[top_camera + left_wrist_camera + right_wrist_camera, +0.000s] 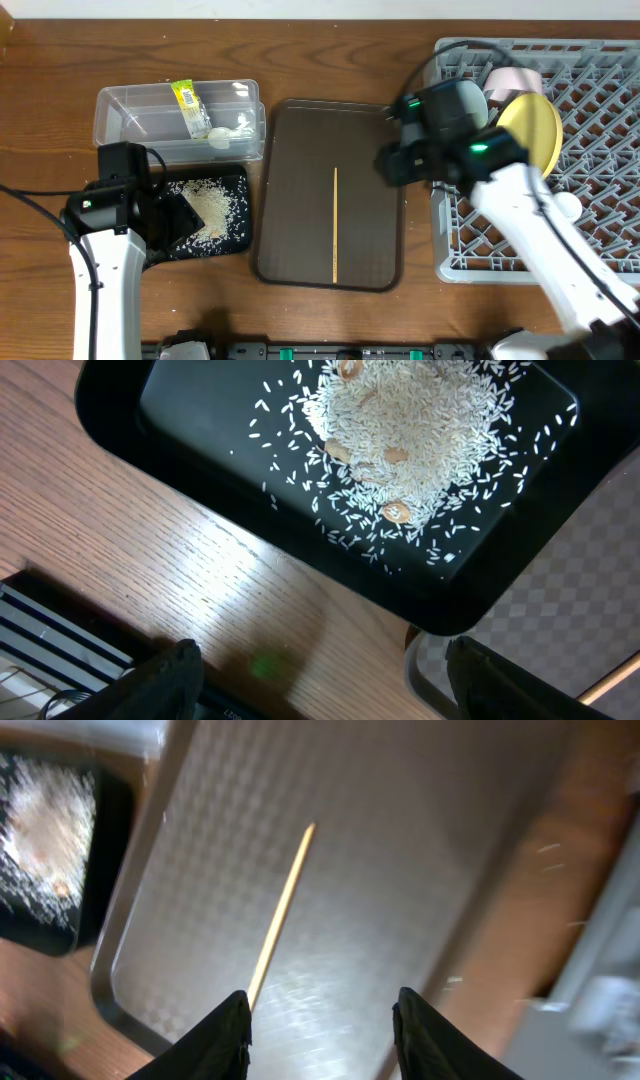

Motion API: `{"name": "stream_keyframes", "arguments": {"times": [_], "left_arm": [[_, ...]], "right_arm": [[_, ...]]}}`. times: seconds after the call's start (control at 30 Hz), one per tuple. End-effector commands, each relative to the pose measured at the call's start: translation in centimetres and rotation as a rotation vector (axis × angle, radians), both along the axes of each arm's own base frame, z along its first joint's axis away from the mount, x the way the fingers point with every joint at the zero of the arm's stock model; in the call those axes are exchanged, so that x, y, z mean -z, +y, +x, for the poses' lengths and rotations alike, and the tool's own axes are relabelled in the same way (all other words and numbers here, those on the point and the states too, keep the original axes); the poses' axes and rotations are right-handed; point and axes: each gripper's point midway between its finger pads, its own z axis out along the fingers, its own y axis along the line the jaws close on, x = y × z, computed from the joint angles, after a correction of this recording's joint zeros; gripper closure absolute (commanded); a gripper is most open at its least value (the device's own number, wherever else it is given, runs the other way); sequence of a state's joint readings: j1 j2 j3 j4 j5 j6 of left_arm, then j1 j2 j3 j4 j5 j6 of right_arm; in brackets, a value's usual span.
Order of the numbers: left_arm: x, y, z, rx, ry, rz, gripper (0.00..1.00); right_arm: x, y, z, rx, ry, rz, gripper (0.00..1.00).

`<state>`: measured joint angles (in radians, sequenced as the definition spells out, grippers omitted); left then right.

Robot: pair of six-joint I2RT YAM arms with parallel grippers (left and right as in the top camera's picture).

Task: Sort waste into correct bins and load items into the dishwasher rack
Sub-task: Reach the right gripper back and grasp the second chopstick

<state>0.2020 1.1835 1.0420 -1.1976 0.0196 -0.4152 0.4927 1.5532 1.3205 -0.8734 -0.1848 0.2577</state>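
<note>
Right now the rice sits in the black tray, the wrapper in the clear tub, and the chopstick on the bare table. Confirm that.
Not quite. The chopstick lies on the brown serving tray, not on the table; the overhead view shows it lengthwise along the tray's middle. The rest holds: the rice is in the black tray and the wrapper in the clear tub.

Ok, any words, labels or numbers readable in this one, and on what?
None can be read.
The snack wrapper in the clear tub carries print, but it is too small to make out.
No lettering shows on anything else in the three views.
</note>
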Motion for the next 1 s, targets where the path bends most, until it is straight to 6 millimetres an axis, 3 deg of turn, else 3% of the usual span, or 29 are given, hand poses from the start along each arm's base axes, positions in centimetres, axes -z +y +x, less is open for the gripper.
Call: {"name": "stream_keyframes", "arguments": {"times": [0.0, 0.27, 0.6, 0.67, 0.77, 0.97], "left_arm": [[-0.3, 0.2, 0.0, -0.012, -0.009, 0.006, 0.19], [-0.3, 0.2, 0.0, -0.012, -0.009, 0.006, 0.19], [-0.3, 0.2, 0.0, -0.012, -0.009, 0.006, 0.19], [-0.3, 0.2, 0.0, -0.012, -0.009, 0.006, 0.19], [-0.3, 0.2, 0.0, -0.012, -0.009, 0.006, 0.19], [-0.3, 0.2, 0.0, -0.012, -0.009, 0.006, 0.19]], "right_arm": [[3.3, 2.2, -1.1, 0.056, 0.091, -0.059, 0.54], [10.6, 6.0, -4.6, 0.064, 0.281, -0.162, 0.54], [17.0, 6.7, -6.3, 0.097, 0.388, -0.270, 0.56], [17.5, 6.5, -6.4, 0.108, 0.398, -0.281, 0.59], [17.4, 6.2, -6.0, 0.119, 0.388, -0.285, 0.71], [15.2, 4.8, -4.4, 0.170, 0.360, -0.254, 0.93]]}}
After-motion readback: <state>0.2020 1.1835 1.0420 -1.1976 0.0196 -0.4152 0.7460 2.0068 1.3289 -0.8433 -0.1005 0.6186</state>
